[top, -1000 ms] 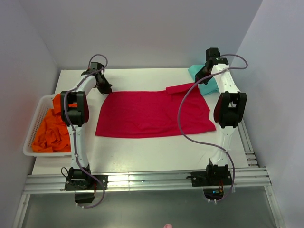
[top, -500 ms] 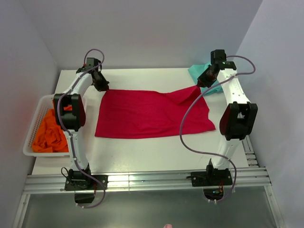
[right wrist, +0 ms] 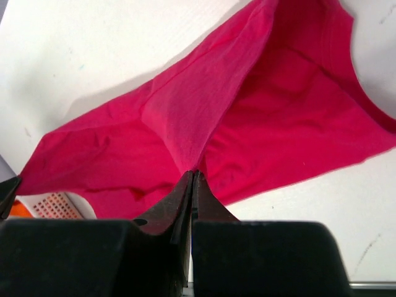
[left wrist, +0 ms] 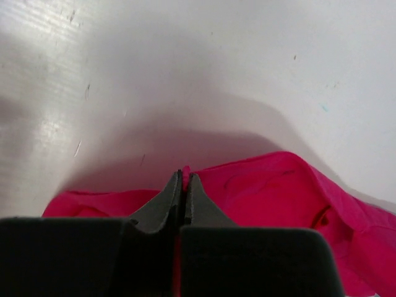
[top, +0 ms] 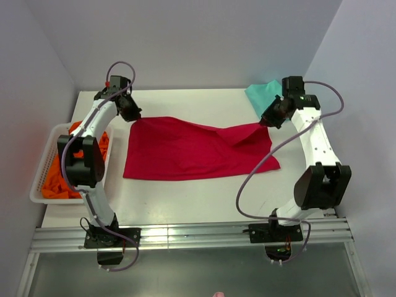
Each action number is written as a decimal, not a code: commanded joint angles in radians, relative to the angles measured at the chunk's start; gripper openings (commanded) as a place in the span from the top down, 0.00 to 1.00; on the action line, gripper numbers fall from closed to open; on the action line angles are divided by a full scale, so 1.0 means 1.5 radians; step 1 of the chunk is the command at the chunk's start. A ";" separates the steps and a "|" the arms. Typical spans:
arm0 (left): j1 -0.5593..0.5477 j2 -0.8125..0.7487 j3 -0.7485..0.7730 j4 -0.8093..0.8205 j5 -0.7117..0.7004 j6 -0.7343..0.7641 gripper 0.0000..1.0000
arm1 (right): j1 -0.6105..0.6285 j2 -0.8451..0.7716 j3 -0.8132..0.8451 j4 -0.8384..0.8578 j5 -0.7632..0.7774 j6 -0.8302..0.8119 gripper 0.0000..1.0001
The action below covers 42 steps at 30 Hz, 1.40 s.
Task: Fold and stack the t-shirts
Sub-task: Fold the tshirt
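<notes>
From above, the crimson t-shirt [top: 192,151] was seen spread mid-frame, the teal t-shirt [top: 263,93] at upper right; as in the wrist views, the left gripper [left wrist: 183,179] and right gripper [right wrist: 193,176] shown clamped on its cloth.

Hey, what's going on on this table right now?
Two robot arms are working on one red t-shirt spread on the white table. The left gripper is shut on its far left corner and the right gripper on its far right corner, pulling that far edge up off the surface. A teal t-shirt lies at the far right, and orange garments sit in the white basket on the left.
</notes>
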 commanded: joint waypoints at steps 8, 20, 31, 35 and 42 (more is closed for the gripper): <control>-0.026 -0.164 -0.177 -0.008 -0.111 -0.006 1.00 | -0.007 -0.126 -0.231 0.015 0.056 -0.018 1.00; -0.041 -0.165 -0.310 -0.108 -0.270 -0.117 0.01 | -0.035 -0.007 -0.300 0.057 0.166 0.013 0.24; -0.043 -0.190 -0.217 -0.121 -0.249 -0.105 0.01 | -0.034 -0.010 -0.153 -0.003 0.138 0.017 0.23; -0.053 -0.175 -0.222 -0.104 -0.228 -0.099 0.01 | -0.032 -0.011 -0.147 -0.006 0.109 0.020 0.28; -0.068 -0.156 -0.234 -0.081 -0.190 -0.100 0.02 | 0.040 0.034 -0.211 0.038 0.063 0.011 1.00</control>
